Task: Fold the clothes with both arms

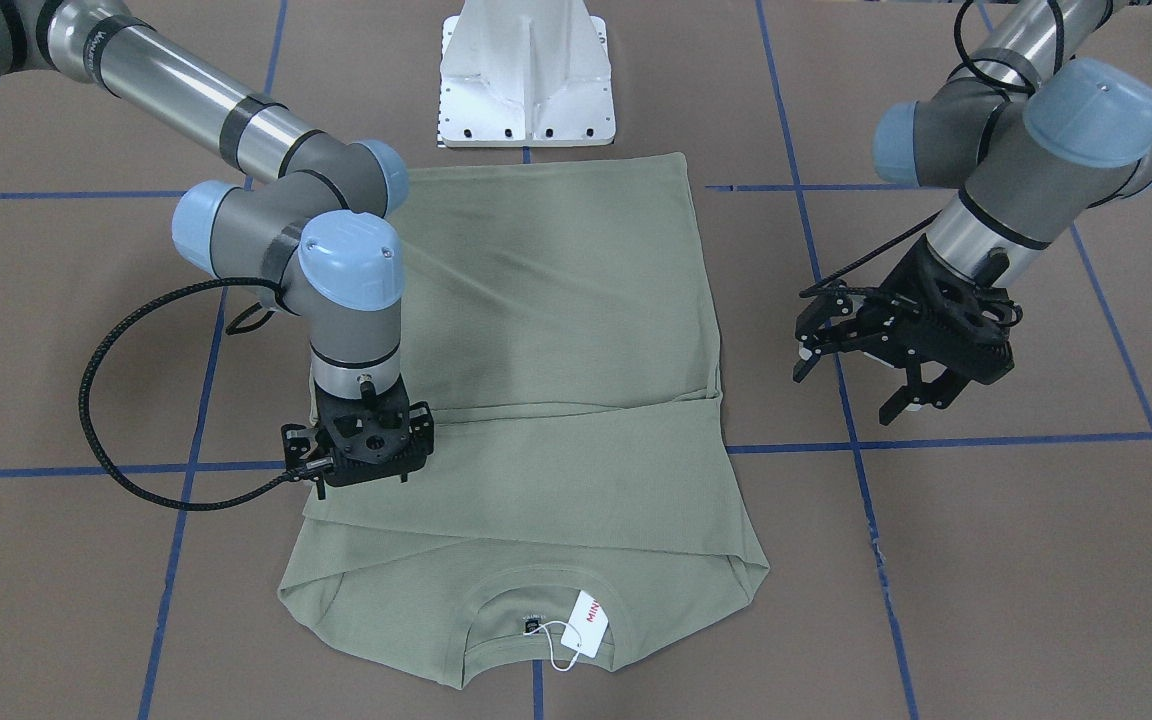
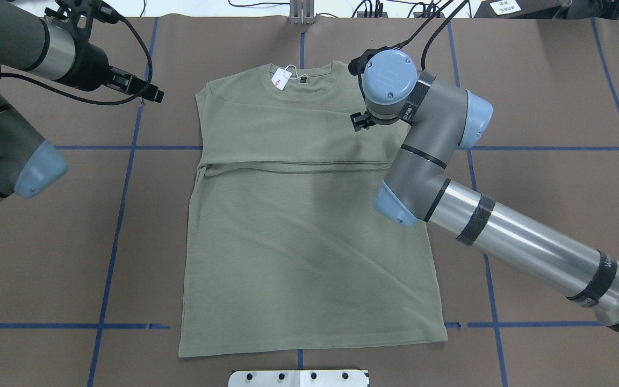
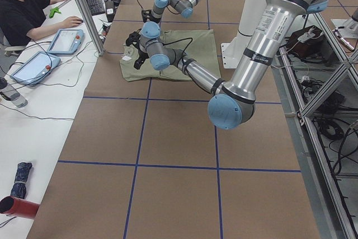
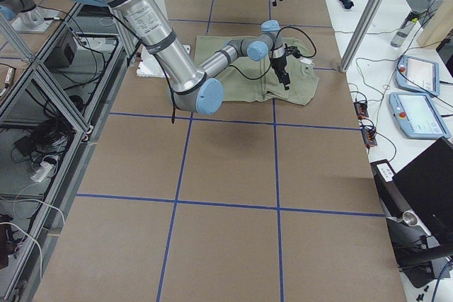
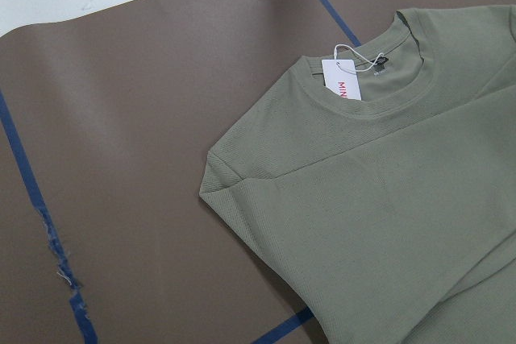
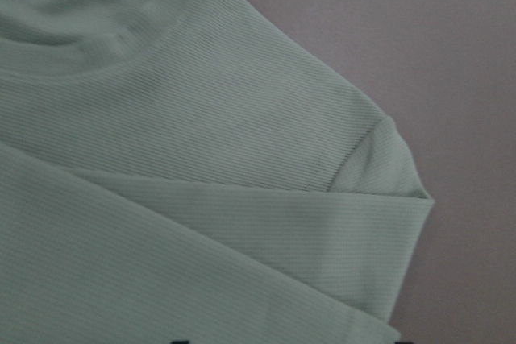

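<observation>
One olive-green shirt [image 1: 556,300] lies flat on the brown table [image 1: 1016,560], its white hang tag [image 1: 586,620] nearest the lens and its sleeves [image 1: 576,450] folded across the chest. The right gripper [image 1: 361,450] hangs low over a sleeve edge, fingers seemingly apart and gripping nothing. The left gripper [image 1: 851,395] hovers spread wide, off the cloth. The next fold probably needs both to pinch matching shoulders through every soft ribbed layer, lifting evenly toward the straight hem beside the white pedestal [image 1: 526,80].

Brown table cover [image 1: 986,600] gridded with blue tape lines [image 1: 986,440]. White pedestal base [image 1: 526,75] at robot-side edge. Side desk: seated person [image 3: 22,15], keyboard [image 3: 96,3], two tablet-like pendants [image 3: 66,40].
</observation>
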You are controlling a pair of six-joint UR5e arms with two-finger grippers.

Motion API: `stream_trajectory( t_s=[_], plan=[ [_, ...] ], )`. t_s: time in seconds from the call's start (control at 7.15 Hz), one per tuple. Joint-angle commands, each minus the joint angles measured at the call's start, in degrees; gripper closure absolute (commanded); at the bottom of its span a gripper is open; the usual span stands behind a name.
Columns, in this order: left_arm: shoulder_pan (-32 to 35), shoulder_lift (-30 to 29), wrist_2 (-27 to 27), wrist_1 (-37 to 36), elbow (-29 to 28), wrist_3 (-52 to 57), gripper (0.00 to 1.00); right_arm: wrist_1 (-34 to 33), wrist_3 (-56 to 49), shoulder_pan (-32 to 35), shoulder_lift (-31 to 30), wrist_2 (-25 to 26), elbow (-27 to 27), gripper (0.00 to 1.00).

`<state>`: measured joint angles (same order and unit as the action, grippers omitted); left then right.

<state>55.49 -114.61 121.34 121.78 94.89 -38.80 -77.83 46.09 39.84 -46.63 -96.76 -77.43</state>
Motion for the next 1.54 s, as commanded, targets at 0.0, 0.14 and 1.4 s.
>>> stream_trajectory(
  t_s=[0.0, 0.14, 1.4],
  plan=[
    [-0.38, 0.0, -0.05, -0.06, 0.2, -11.91, 0.0, 3.13, 3.92, 0.15, -1.87, -4.4, -8.03, 0.0],
    [-0.55, -0.09, -0.14, 0.03, 0.55, -16.43, 0.0, 2.95, 6.18, 0.07, -4.5, -5.89, -12.35, 0.0],
    [-22.24, 13.61, -14.11, 0.21, 17.78, -32.1, 0.0, 2.59, 34.66, -15.54, -33.24, 5.67, -40.5, 0.0]
  ],
)
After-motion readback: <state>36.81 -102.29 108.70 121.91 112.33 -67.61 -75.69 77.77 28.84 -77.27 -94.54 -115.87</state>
